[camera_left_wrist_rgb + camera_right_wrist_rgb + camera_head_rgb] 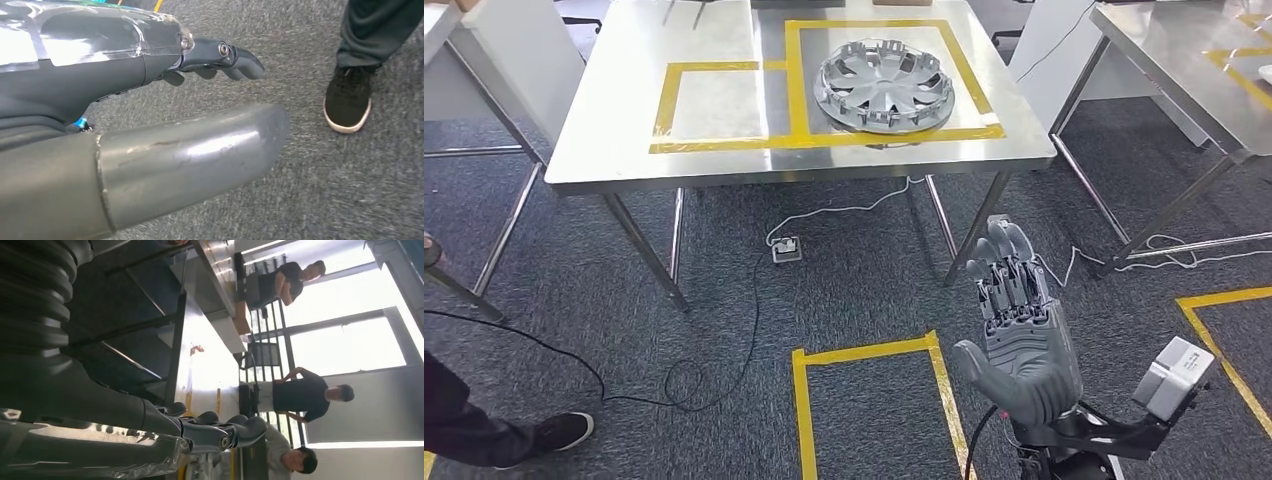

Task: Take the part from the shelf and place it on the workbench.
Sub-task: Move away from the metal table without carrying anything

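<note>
part: silver-grey plastic wheel cover with spokes and rim clips (885,85), lying flat on the workbench, well ahead of the right hand and slightly to its left; nothing touching it.
part position: inside the larger yellow tape square (796,70), near its front edge; a smaller tape rectangle (667,100) adjoins it, further left.
workbench: shiny stainless steel table on thin metal legs (624,150), ahead of the right hand, well apart from it.
right hand: grey many-fingered hand (1014,330), raised over the floor in front of the bench, fingers straight and pointing toward the bench, thumb out to the left, nothing in it — empty and spread. Right wrist view shows the same fingers (235,432) extended, free of any object.
left hand: grey hand with thick thumb (190,150), over the carpet; darker fingers (235,60) only slightly bent, holding nothing — empty, fingers apart.
floor: dark grey carpet (864,260); yellow tape box (874,352) just left of the right hand; white power strip (786,248) and black cable (724,340) further left.
second table: steel, (1184,60), ahead and right of the right hand.
person near left hand: dark trouser leg and black shoe with white sole (348,97), on the carpet beyond the left fingertips; same shoe (559,432) in head view, far left of the right hand.
background: three people, two in dark shirts (305,395) and one in a light grey top, beside bright windows, beyond the right hand's fingertips.
</note>
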Tool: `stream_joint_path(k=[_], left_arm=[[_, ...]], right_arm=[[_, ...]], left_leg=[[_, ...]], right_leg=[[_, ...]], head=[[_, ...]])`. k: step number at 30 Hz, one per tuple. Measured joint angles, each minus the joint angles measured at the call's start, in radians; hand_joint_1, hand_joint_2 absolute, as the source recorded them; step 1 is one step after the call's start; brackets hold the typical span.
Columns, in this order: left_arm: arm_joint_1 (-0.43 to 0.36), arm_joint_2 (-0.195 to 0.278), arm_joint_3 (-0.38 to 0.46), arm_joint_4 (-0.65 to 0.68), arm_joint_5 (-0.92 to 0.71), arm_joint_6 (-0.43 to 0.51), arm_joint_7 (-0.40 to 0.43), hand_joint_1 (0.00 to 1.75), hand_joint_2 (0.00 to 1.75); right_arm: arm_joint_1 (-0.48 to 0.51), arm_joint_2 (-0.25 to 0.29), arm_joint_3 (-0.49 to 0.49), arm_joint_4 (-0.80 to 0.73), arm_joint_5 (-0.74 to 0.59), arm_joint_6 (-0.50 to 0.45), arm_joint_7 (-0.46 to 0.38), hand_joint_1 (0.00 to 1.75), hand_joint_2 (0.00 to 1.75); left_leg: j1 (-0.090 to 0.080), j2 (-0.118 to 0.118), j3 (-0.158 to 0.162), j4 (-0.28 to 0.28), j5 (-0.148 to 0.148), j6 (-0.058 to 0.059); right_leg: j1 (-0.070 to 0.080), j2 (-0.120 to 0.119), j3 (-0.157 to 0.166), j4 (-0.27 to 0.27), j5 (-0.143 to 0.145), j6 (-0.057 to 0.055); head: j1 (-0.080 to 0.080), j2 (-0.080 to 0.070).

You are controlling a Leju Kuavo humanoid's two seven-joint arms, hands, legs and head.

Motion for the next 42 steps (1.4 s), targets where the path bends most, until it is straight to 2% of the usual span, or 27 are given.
stream_joint_path(k=[1,2,3,5,7,9,11,12,13,15,16,17,18,20,22,23,25,27,28,31,32,33,34,36,38,40,42], left_arm=[[0.001,0.0,0.0,0.0,-0.003,0.0,0.0,0.0,0.0],[0.001,0.0,0.0,0.0,-0.007,0.0,0.0,0.0,0.0],[0.001,0.0,0.0,0.0,-0.011,0.001,0.0,0.0,0.0],[0.001,-0.002,0.0,0.0,-0.018,0.002,0.0,0.0,0.0],[0.0,-0.005,0.0,0.0,-0.025,0.004,0.0,0.0,0.0],[0.0,-0.008,0.0,0.0,-0.032,0.005,0.0,0.0,0.0],[0.001,-0.011,0.0,0.0,-0.039,0.006,0.002,0.0,0.0],[0.001,-0.012,0.0,0.0,-0.043,0.007,0.003,0.0,0.0],[0.001,-0.012,0.0,0.0,-0.046,0.007,0.006,0.0,0.0],[0.002,-0.013,0.0,0.0,-0.053,0.007,0.01,0.0,0.0],[0.003,-0.013,0.0,0.0,-0.056,0.007,0.012,0.0,0.0],[0.004,-0.013,0.0,0.0,-0.058,0.008,0.012,0.0,0.0],[0.005,-0.013,0.0,0.0,-0.059,0.008,0.013,0.0,0.0],[0.005,-0.013,0.0,0.0,-0.062,0.008,0.013,0.0,0.0],[0.004,-0.014,0.0,0.0,-0.065,0.008,0.012,0.0,0.0],[0.003,-0.014,0.0,0.0,-0.065,0.008,0.012,0.0,0.0],[0.004,-0.014,0.0,0.0,-0.065,0.009,0.012,0.0,0.0],[0.004,-0.015,0.0,0.0,-0.066,0.009,0.012,0.0,0.0],[0.004,-0.015,0.0,0.0,-0.067,0.009,0.012,0.0,0.0],[0.004,-0.014,0.0,0.0,-0.074,0.009,0.012,0.0,0.0],[0.005,-0.014,0.0,0.0,-0.078,0.009,0.013,0.0,0.0],[0.005,-0.014,0.0,0.0,-0.082,0.009,0.014,0.0,0.0],[0.005,-0.014,0.001,0.0,-0.085,0.009,0.014,0.0,0.0],[0.005,-0.014,0.0,0.0,-0.088,0.009,0.015,0.0,0.0],[0.005,-0.014,0.0,0.0,-0.09,0.008,0.015,0.0,0.0],[0.005,-0.014,0.0,0.0,-0.09,0.008,0.015,0.0,0.0],[0.006,-0.014,0.0,0.0,-0.091,0.008,0.015,0.0,0.0]], right_arm=[[-0.002,0.0,0.003,0.002,0.008,-0.014,0.006,0.0,1.75],[-0.002,0.0,0.006,0.004,0.015,-0.03,0.011,0.0,1.75],[-0.003,0.0,0.008,0.006,0.021,-0.046,0.014,0.0,1.75],[-0.005,0.0,0.012,0.008,0.035,-0.081,0.017,0.0,1.75],[-0.007,-0.002,0.013,0.008,0.059,-0.12,0.023,0.0,1.75],[-0.006,-0.003,0.013,0.007,0.106,-0.165,0.042,0.0,1.75],[-0.002,-0.002,0.011,0.008,0.182,-0.201,0.068,0.0,1.75],[0.001,-0.001,0.011,0.008,0.225,-0.21,0.084,0.0,1.75],[0.004,0.001,0.01,0.01,0.271,-0.216,0.103,0.0,1.75],[0.013,0.006,0.01,0.016,0.342,-0.221,0.139,0.0,1.75],[0.016,0.008,0.01,0.019,0.368,-0.222,0.153,0.0,1.75],[0.019,0.009,0.01,0.023,0.386,-0.223,0.163,0.0,1.75],[0.02,0.011,0.01,0.027,0.399,-0.224,0.172,0.0,1.75],[0.025,0.014,0.01,0.037,0.415,-0.224,0.18,0.0,1.75],[0.029,0.017,0.009,0.046,0.42,-0.225,0.182,0.0,1.75],[0.029,0.018,0.009,0.049,0.421,-0.226,0.183,0.0,1.75],[0.03,0.02,0.009,0.056,0.422,-0.226,0.183,0.0,1.75],[0.032,0.021,0.008,0.063,0.43,-0.227,0.19,0.0,1.75],[0.033,0.021,0.008,0.066,0.438,-0.228,0.196,0.0,1.75],[0.037,0.022,0.008,0.079,0.471,-0.229,0.219,0.0,1.75],[0.041,0.023,0.008,0.086,0.485,-0.229,0.225,0.0,1.75],[0.044,0.024,0.007,0.094,0.5,-0.229,0.228,0.0,1.75],[0.048,0.025,0.006,0.101,0.513,-0.229,0.231,0.0,1.75],[0.051,0.027,0.001,0.111,0.534,-0.229,0.232,0.0,1.75],[0.053,0.029,-0.006,0.118,0.546,-0.229,0.233,0.0,1.75],[0.058,0.031,-0.013,0.126,0.552,-0.23,0.233,0.0,1.75],[0.06,0.033,-0.017,0.132,0.555,-0.23,0.235,0.0,1.75]], left_leg=[[-0.001,0.001,-0.007,0.0,0.005,0.0],[-0.002,0.002,-0.013,0.0,0.01,-0.001],[-0.003,0.002,-0.018,0.001,0.015,-0.002],[-0.005,0.003,-0.024,0.0,0.023,-0.006],[-0.005,0.004,-0.031,0.0,0.032,-0.016],[-0.002,0.007,-0.036,-0.002,0.043,-0.029],[0.0,0.006,-0.038,-0.007,0.047,-0.043],[0.0,0.003,-0.044,0.005,0.032,-0.047],[0.0,0.0,-0.058,0.037,0.001,-0.05],[0.001,-0.008,-0.105,0.159,-0.083,-0.055],[0.001,-0.009,-0.124,0.217,-0.112,-0.057],[0.001,-0.009,-0.128,0.248,-0.123,-0.059],[0.001,-0.008,-0.111,0.238,-0.114,-0.06],[0.001,-0.006,-0.024,0.114,-0.067,-0.058],[-0.003,-0.006,0.042,0.004,-0.038,-0.046],[-0.005,-0.006,0.051,-0.017,-0.036,-0.039],[-0.008,-0.006,0.047,-0.019,-0.027,-0.024],[-0.004,-0.005,0.041,-0.023,-0.013,-0.011],[-0.002,-0.005,0.035,-0.024,-0.006,-0.005],[-0.001,-0.005,0.008,-0.024,0.014,0.0],[-0.001,-0.005,-0.001,-0.023,0.021,-0.001],[-0.001,-0.006,-0.009,-0.023,0.027,-0.002],[-0.001,-0.007,-0.015,-0.023,0.033,-0.004],[-0.002,-0.009,-0.023,-0.023,0.042,-0.01],[-0.002,-0.009,-0.027,-0.023,0.051,-0.021],[0.0,-0.007,-0.028,-0.025,0.059,-0.033],[0.001,-0.006,-0.03,-0.02,0.056,-0.045]], right_leg=[[-0.001,0.0,-0.009,0.042,-0.017,0.001],[-0.001,0.0,0.0,0.046,-0.014,-0.001],[-0.001,0.0,0.026,0.012,0.006,-0.005],[0.002,0.002,0.113,-0.132,0.063,-0.021],[0.009,0.005,0.167,-0.236,0.09,-0.038],[0.015,0.006,0.169,-0.254,0.095,-0.047],[0.015,0.004,0.168,-0.271,0.113,-0.054],[0.013,0.002,0.167,-0.282,0.125,-0.057],[0.011,0.0,0.163,-0.291,0.137,-0.06],[0.01,-0.004,0.143,-0.291,0.152,-0.063],[0.01,-0.005,0.131,-0.286,0.157,-0.063],[0.011,-0.006,0.119,-0.281,0.161,-0.063],[0.011,-0.006,0.108,-0.274,0.165,-0.061],[0.01,-0.006,0.09,-0.257,0.168,-0.058],[0.011,-0.007,0.078,-0.242,0.17,-0.05],[0.011,-0.007,0.075,-0.238,0.172,-0.045],[0.009,-0.006,0.072,-0.237,0.179,-0.033],[0.007,-0.004,0.064,-0.224,0.165,-0.019],[0.006,-0.002,0.051,-0.194,0.137,-0.012],[0.0,0.0,-0.015,-0.006,0.016,0.002],[-0.002,0.0,-0.025,0.039,-0.003,0.003],[-0.003,0.0,-0.015,0.045,-0.003,0.003],[-0.003,0.0,0.014,0.01,0.015,0.0],[-0.001,0.0,0.112,-0.146,0.069,-0.009],[0.005,0.001,0.174,-0.259,0.095,-0.021],[0.012,0.003,0.18,-0.276,0.099,-0.031],[0.011,0.001,0.177,-0.284,0.114,-0.044]], head=[[0.002,0.0],[0.004,0.0],[0.006,0.0],[0.013,0.0],[0.015,0.0],[0.016,0.0],[0.017,0.0],[0.015,0.0],[0.009,0.0],[-0.009,0.0],[-0.017,0.0],[-0.022,0.0],[-0.025,0.0],[-0.027,0.0],[-0.026,0.0],[-0.025,0.0],[-0.023,0.0],[-0.022,0.0],[-0.019,0.0],[-0.005,0.0],[-0.002,0.0],[0.0,0.0],[0.003,0.0],[0.01,0.0],[0.012,0.0],[0.013,0.0],[0.011,0.0]])
